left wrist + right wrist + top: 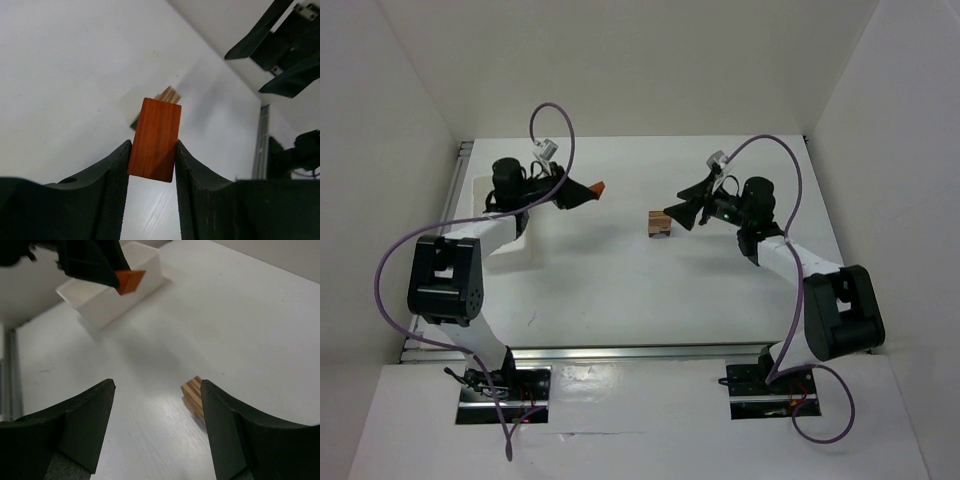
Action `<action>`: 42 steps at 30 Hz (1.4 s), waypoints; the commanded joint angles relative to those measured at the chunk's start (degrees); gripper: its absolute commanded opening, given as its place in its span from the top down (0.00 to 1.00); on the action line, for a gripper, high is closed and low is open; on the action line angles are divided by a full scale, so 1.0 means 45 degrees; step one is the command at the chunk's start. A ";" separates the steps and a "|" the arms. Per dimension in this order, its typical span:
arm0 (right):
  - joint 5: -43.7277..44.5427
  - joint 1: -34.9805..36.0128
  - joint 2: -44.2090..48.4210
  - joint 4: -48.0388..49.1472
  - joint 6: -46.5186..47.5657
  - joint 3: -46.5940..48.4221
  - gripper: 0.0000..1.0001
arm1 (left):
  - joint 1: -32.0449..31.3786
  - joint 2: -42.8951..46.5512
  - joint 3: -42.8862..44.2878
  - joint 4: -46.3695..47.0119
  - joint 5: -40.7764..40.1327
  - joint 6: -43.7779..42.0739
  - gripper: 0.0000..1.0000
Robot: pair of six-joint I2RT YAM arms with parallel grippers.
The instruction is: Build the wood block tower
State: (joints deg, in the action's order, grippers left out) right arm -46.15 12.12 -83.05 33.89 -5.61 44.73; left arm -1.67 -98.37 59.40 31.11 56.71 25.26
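Orange-red roof piece (155, 140) points lengthwise toward tan blocks (169, 94), clamped in left gripper (152, 146); right gripper (156, 386) gapes wide.

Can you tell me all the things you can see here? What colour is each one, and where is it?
orange-red block: one, orange-red, pinched in the left hand, up off the table.
wooden pile: one small pile, light tan and brown, in the middle of the table; too small to count its blocks.
tray: one, white, on the left side of the table.
table: one, white, under everything.
purple cables: two, purple, one looping along each arm.
left hand: one, black, shut on the orange-red block.
right hand: one, black, open and empty, next to the wooden pile.
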 commanded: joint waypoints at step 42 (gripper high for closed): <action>0.0432 0.1623 -0.3010 1.2252 -1.0140 0.0021 0.38 | -0.4453 0.0395 -0.2223 1.3126 -0.3305 0.7143 1.00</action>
State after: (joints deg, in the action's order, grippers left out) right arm -43.97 19.57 -95.85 73.78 -50.13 42.74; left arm -20.99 -96.60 46.76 72.42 39.62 58.43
